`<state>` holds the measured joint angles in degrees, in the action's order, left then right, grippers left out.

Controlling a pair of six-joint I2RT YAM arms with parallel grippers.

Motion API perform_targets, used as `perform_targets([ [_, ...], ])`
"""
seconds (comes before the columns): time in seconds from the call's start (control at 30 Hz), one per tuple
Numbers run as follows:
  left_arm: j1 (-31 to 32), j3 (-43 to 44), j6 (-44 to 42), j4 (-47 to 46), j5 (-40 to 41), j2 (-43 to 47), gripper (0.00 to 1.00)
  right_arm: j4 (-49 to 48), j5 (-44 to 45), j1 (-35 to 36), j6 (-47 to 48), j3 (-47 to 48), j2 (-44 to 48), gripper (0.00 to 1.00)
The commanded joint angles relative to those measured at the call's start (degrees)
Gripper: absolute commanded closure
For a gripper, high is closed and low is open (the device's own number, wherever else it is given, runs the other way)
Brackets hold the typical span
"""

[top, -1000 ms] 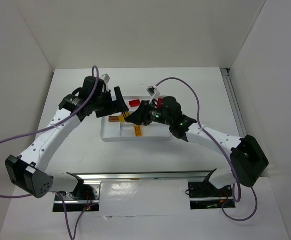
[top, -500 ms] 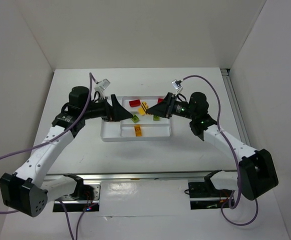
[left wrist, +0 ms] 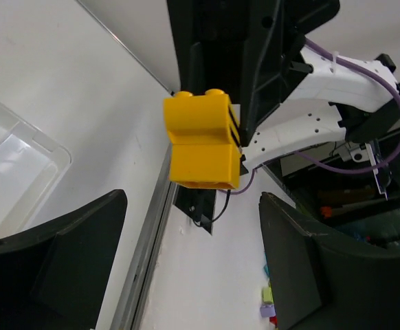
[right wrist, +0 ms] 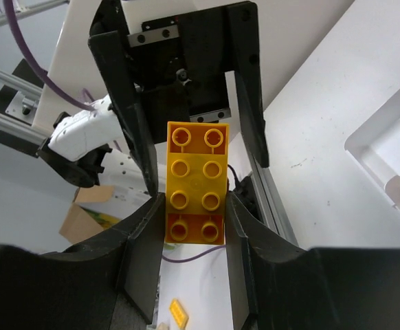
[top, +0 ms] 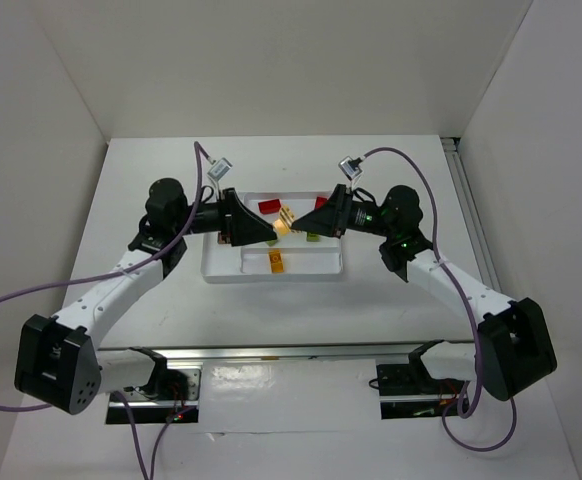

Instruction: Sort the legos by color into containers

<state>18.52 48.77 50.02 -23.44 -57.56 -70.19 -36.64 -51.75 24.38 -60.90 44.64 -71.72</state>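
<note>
A yellow lego (top: 284, 221) with orange end pieces hangs in the air above the white tray (top: 323, 268). My right gripper (top: 306, 222) is shut on it; in the right wrist view the lego (right wrist: 194, 182) sits clamped between both fingers (right wrist: 141, 234). My left gripper (top: 269, 229) faces it, open, with its jaws flanking the lego's far end without touching. The left wrist view shows that lego (left wrist: 200, 141) end-on above the left gripper (left wrist: 193, 199). A red lego (top: 268, 206), a green one (top: 313, 237) and an orange one (top: 277, 263) lie in the containers.
White walls enclose the table on three sides. An aluminium rail (top: 271, 352) with both arm bases runs along the near edge. Purple cables (top: 371, 158) loop from each wrist. A tray corner (left wrist: 21, 144) shows below the left wrist.
Both grippers rose higher above the tray. The right one lifted the yellow lego and drew back right; the left one then moved right up to the lego, jaws narrowing slightly.
</note>
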Motion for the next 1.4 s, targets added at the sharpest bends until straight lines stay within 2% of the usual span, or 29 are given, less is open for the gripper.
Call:
perform_targets([
  [0.0, 1.0, 3.1, -0.6, -7.3, -4.0, 0.8, 0.12, -4.6, -1.5, -0.1, -1.1, 0.1, 0.1, 0.97],
  [0.03, 1.0, 3.8, -2.7, -5.2, -4.0, 0.8, 0.12, -4.6, -1.5, -0.1, -1.1, 0.1, 0.1, 0.97],
  [0.17, 2.1, 4.3, -2.0, -4.9, -4.7, 0.2, 0.14, -4.6, -1.5, 0.4, -1.1, 0.6, -0.4, 0.97],
  [0.33, 2.1, 4.3, -0.8, -5.7, -3.9, -1.0, 0.19, -4.6, -1.5, 1.5, -0.5, 0.6, -1.0, 0.97],
  [0.47, 2.7, 5.4, -0.3, -5.7, -3.9, -2.3, 0.29, -4.6, -1.5, 1.5, -0.5, 0.6, -1.6, 0.97],
  [0.57, 3.2, 6.0, -0.9, -5.0, -3.3, -3.5, 0.29, -4.6, -1.5, 2.0, -0.5, 0.6, -2.1, 0.97],
  [0.63, 3.2, 6.6, -1.5, -4.3, -3.3, -3.5, 0.33, -4.6, -2.0, 2.0, -0.5, 1.1, -2.1, 0.97],
  [0.7, 3.2, 6.6, -0.9, -4.9, -2.7, -3.5, 0.48, -4.1, -2.0, 2.0, 0.0, 1.1, -2.1, 0.97],
  [0.8, 3.2, 6.6, -0.3, -3.7, -2.7, -3.5, 0.79, -3.5, -1.5, 2.0, 0.5, 0.6, -2.1, 0.97],
  [0.87, 3.2, 6.6, -1.7, -3.2, -2.7, -3.5, 0.79, -3.5, -1.0, 2.0, 0.5, 0.6, -1.6, 0.97],
  [0.9, 3.2, 6.6, -1.7, -2.3, -2.7, -3.5, 0.99, -3.5, -1.0, 2.0, 0.5, 0.0, -1.6, 0.97],
  [1.03, 3.2, 7.6, -4.3, 2.2, -2.1, -3.5, 1.0, -3.1, 0.2, 0.5, 0.5, 0.0, -0.9, 0.97],
  [1.13, 1.3, 8.2, -6.9, 6.6, -1.6, -2.3, 1.0, 0.7, 1.5, -2.5, 2.9, 0.0, 1.5, 0.97],
  [1.27, -2.3, 8.2, -9.7, 12.1, -2.6, -2.3, 1.0, 12.5, 4.3, -5.2, 9.3, 1.2, 5.4, 0.97],
  [1.37, -3.0, 6.4, -10.3, 14.1, -3.7, -2.3, 1.0, 16.7, 5.8, -7.1, 13.2, 1.8, 5.9, 0.97],
])
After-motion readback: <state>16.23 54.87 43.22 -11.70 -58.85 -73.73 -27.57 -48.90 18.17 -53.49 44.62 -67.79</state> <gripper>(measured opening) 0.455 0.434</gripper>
